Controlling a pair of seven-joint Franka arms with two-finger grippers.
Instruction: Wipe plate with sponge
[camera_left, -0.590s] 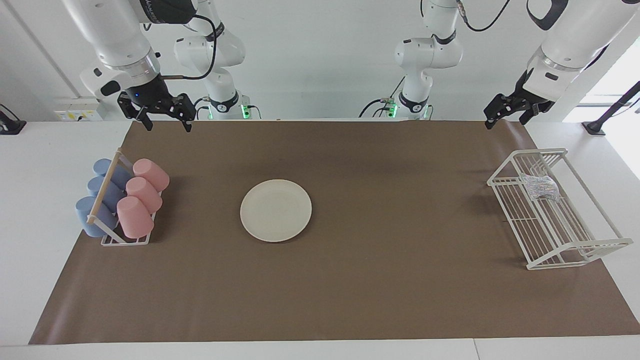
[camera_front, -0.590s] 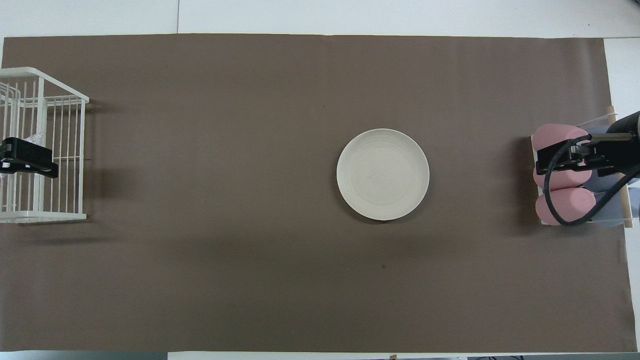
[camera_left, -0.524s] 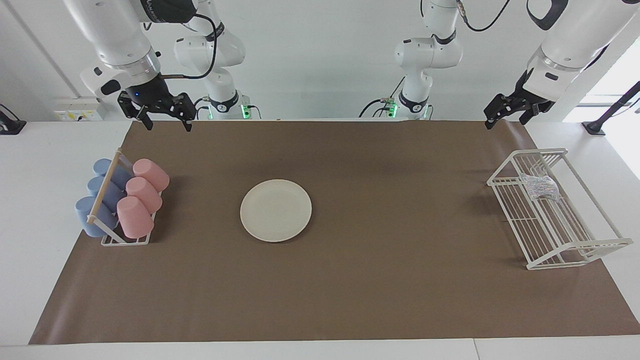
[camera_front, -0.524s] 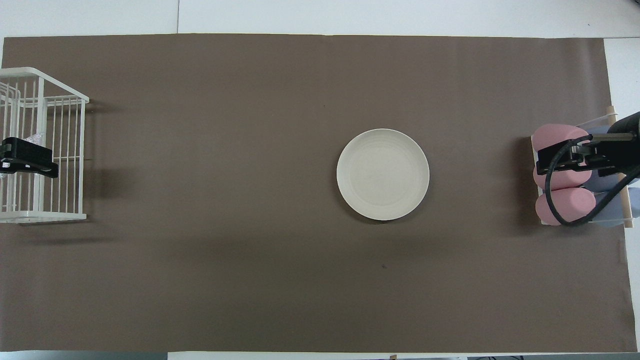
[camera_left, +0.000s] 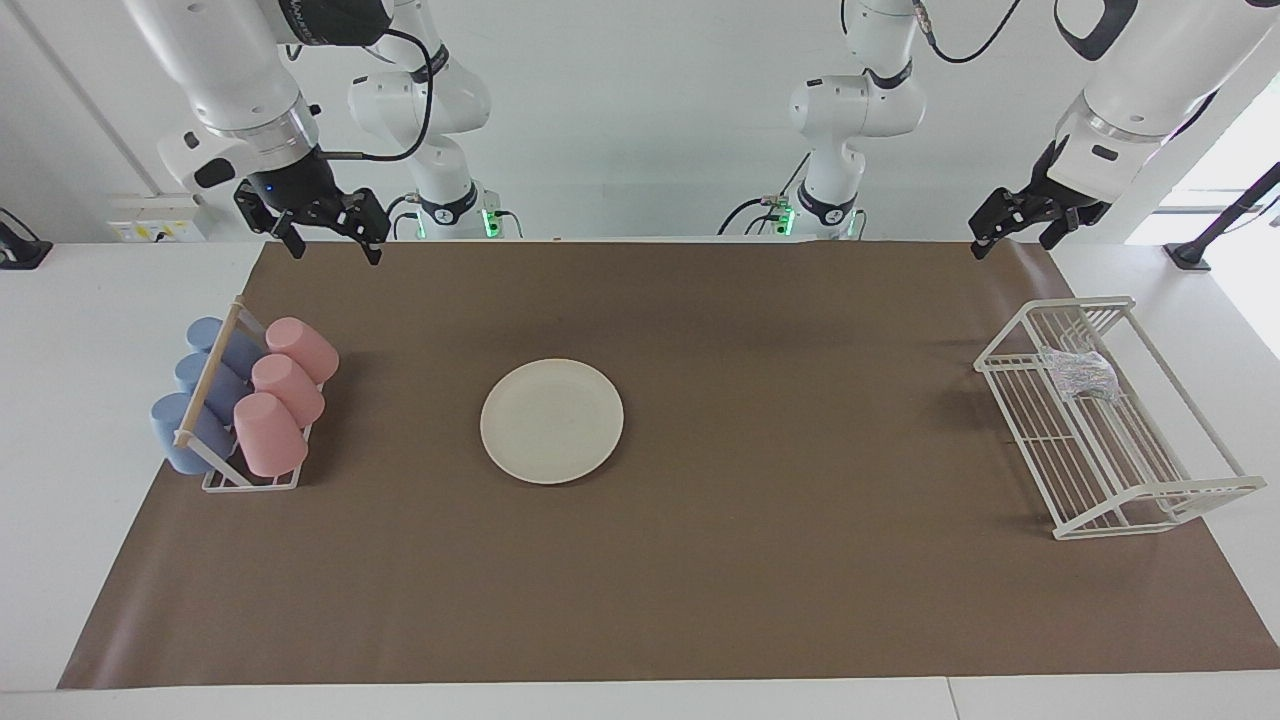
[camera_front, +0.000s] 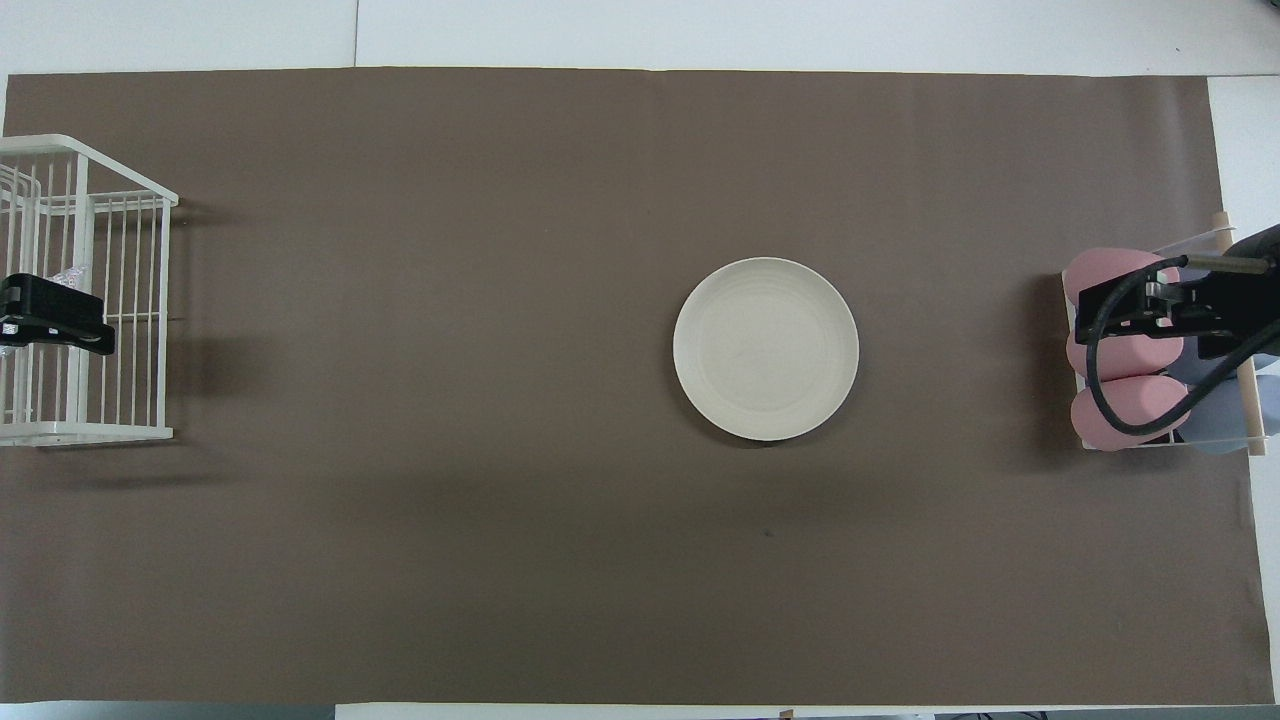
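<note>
The cream-white plate (camera_left: 552, 421) (camera_front: 766, 349) lies flat on the brown mat, midway along the table, with nothing on it. The silvery-grey sponge (camera_left: 1080, 372) rests inside the white wire rack (camera_left: 1080, 303) at the left arm's end. In the overhead view only a sliver of the sponge (camera_front: 70, 278) shows beside my left gripper (camera_front: 58, 325). My left gripper (camera_left: 1010, 245) hangs open and high over the rack, holding nothing. My right gripper (camera_left: 335, 250) (camera_front: 1130, 310) hangs open and empty over the cup holder.
A holder with pink cups (camera_left: 290, 390) (camera_front: 1120, 420) and blue cups (camera_left: 200, 390) lying on their sides stands at the right arm's end. The wire rack (camera_front: 163, 300) stands at the mat's other end. Brown mat (camera_left: 800, 450) surrounds the plate.
My right gripper has hardly moved over the cup holder. The left gripper, plate and sponge have hardly moved.
</note>
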